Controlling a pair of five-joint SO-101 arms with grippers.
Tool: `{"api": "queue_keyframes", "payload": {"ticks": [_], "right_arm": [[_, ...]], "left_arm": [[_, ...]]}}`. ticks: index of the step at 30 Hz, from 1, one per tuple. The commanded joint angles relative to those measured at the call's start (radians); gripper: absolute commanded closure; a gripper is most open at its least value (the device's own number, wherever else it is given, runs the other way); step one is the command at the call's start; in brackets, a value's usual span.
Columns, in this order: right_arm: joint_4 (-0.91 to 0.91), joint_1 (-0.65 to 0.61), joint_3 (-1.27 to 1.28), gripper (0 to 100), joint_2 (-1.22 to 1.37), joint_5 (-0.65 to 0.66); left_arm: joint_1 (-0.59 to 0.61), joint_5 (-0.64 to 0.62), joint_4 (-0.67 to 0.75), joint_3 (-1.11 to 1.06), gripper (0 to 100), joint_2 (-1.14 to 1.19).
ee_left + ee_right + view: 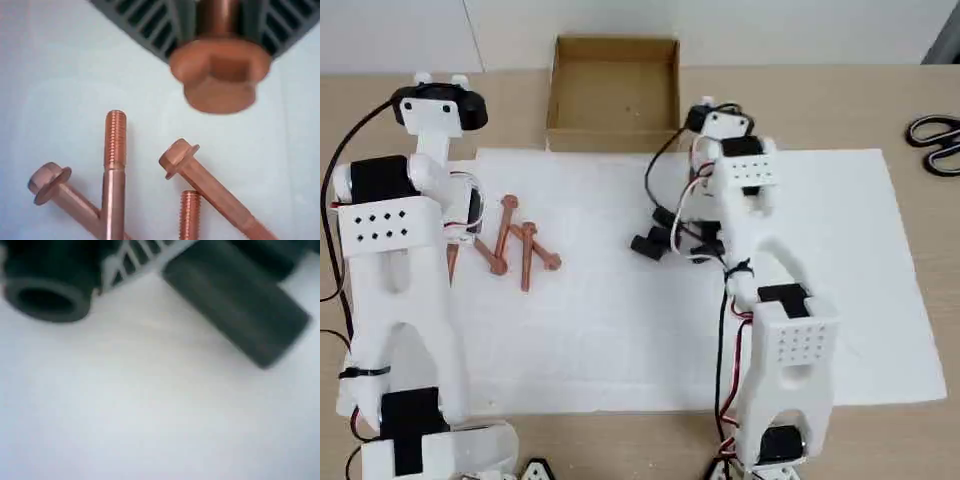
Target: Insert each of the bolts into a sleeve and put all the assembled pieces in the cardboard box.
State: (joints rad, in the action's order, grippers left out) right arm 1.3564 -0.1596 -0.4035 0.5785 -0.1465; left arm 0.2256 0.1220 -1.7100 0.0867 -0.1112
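Now bolt (pixel 220 75) is held by shaft in left gripper (pixel 219 15), top of frame. Looks hard, smooth, light; may slip. Grip of right gripper (pixel 675 240) near sleeves (pixel 235 300) cannot be told.

The white left arm (pixel 390 250) bends forward, the left tool (pixel 462 212) clamped on a copper-coloured hex-head metal bolt (pixel 220 75). The white right arm (pixel 785 340) stretches forward, the right tool (pixel 692 238) pointing down.
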Motion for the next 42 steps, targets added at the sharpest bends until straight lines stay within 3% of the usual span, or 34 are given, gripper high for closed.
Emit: {"api": "queue_keyframes", "payload": {"ticks": [1, 8, 18, 21, 26, 35, 39, 42], "right_arm": [[0.079, 0.015, -0.118, 96.8, -0.159, 0.095], [0.251, 0.013, -0.164, 96.8, -0.357, 0.255], [0.308, 0.008, -0.035, 97.1, -0.713, 0.273], [0.283, 0.007, 0.071, 98.7, -0.874, 0.273], [0.117, 0.008, 0.331, 98.7, -1.17, 0.275], [-0.355, 0.068, 0.971, 98.8, -1.489, 0.276], [-0.407, 0.071, 1.114, 98.8, -1.633, 0.273], [-0.435, 0.004, 1.208, 98.8, -1.741, 0.265]], "left_arm": [[-0.002, 0.003, 0.017, 0.004, 99, -0.058], [-0.003, 0.002, -0.003, 0.007, 99, -0.061], [-0.003, -0.003, -0.037, 0.008, 99, -0.063], [-0.003, -0.087, -0.038, 0.008, 99, -0.084], [-0.003, -0.249, 0.005, 0.008, 99, -0.247], [-0.011, -0.364, 0.144, 0.002, 99, -0.456], [-0.104, -0.381, 0.152, -0.03, 99, -0.454], [-0.187, -0.381, 0.216, -0.12, 99, -0.462]]}}
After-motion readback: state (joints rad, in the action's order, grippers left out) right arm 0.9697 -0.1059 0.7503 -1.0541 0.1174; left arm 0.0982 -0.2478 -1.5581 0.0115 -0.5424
